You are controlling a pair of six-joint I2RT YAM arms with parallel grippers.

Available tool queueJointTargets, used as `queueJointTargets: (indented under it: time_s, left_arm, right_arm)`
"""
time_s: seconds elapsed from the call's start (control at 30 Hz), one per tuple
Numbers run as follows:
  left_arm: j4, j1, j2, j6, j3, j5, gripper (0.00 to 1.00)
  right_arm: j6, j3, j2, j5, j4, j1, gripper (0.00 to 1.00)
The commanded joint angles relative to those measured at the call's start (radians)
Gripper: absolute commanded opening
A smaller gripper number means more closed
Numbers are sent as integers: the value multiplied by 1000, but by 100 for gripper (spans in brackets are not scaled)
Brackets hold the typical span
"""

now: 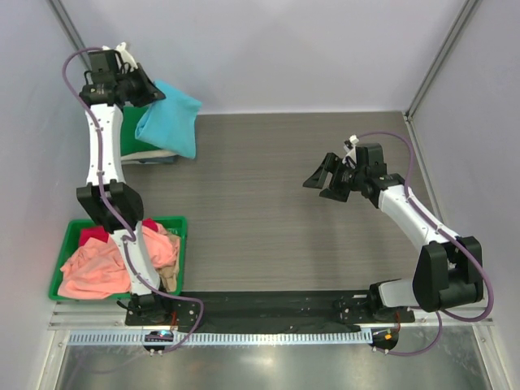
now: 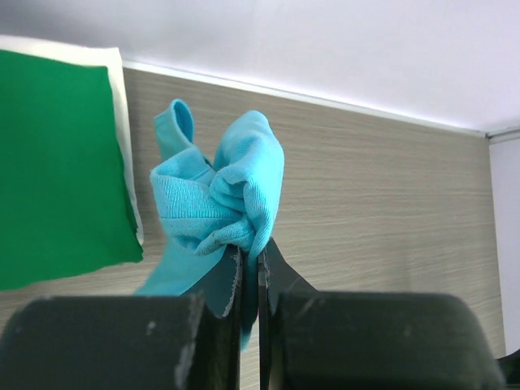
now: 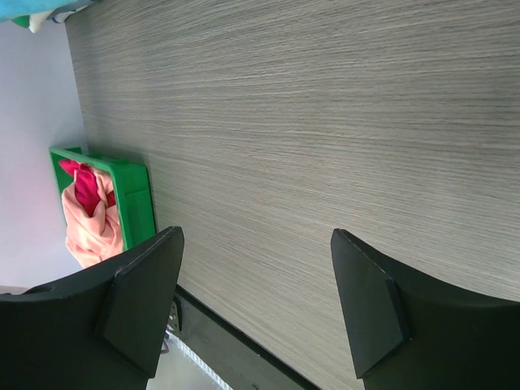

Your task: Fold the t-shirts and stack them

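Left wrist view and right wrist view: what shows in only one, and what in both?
Only the left wrist view shows the left gripper shut on the bunched blue t-shirt. Only the right wrist view shows the open, empty right gripper and the green bin holding a pink shirt and a red shirt. Both show the table; the right view catches just a corner sliver of the blue t-shirt.

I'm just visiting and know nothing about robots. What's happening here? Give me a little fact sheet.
left gripper: shut on the sky-blue t-shirt, which is bunched and held up at the far left
right gripper: open, holding nothing, above the table
folded stack: green t-shirt on top of a cream t-shirt, far left corner
green bin: near left, holds the crumpled salmon-pink t-shirt and red t-shirt
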Motion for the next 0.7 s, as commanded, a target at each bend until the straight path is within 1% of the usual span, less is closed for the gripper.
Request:
queueJointTargets:
  time_s: [0.0, 0.37, 0.67]
  left_arm:
    - [53, 33, -85, -13, 58, 82, 0]
    - [122, 94, -71, -44, 98, 128, 0]
    - [157, 143, 27, -15, 136, 171, 0]
  right_arm:
    - [11, -5, -2, -20, 48, 6, 79]
    - [6, -14, 23, -18, 56, 18, 79]
    - [-3, -12, 53, -1, 59, 25, 79]
